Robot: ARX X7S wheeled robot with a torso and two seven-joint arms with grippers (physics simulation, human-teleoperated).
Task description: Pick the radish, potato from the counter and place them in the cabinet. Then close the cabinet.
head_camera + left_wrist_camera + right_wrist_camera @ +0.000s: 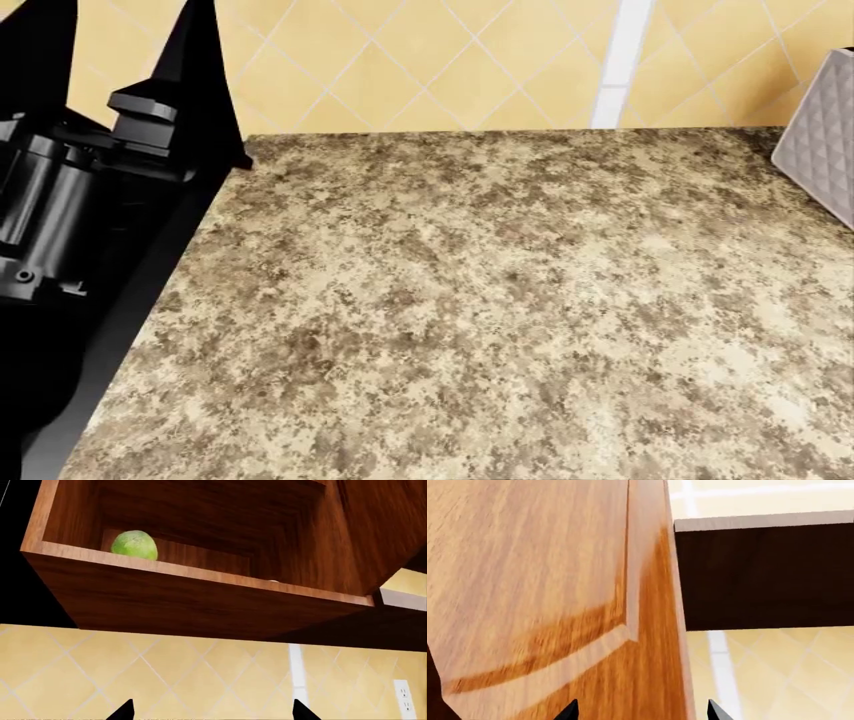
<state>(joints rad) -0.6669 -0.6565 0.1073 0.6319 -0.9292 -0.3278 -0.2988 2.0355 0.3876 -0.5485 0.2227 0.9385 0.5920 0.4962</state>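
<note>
In the left wrist view the wooden cabinet (200, 595) is seen from below with its front open. The green radish (134, 544) sits on its shelf near one side wall. Farther along, a thin pale sliver (273, 581) peeks over the shelf lip, and it could be the potato. My left gripper (212, 712) is below the cabinet, open, with nothing between its tips. The right gripper (640, 712) is open right at the cabinet door (547, 580), and the door's edge runs between its tips. The speckled counter (507, 300) fills the head view.
A yellow tiled wall (167, 675) runs behind the counter, with a white outlet (404, 700) at one side. A white textured box (821, 130) stands at the counter's back right. My left arm (67, 200) rises at the head view's left, over the black stove top.
</note>
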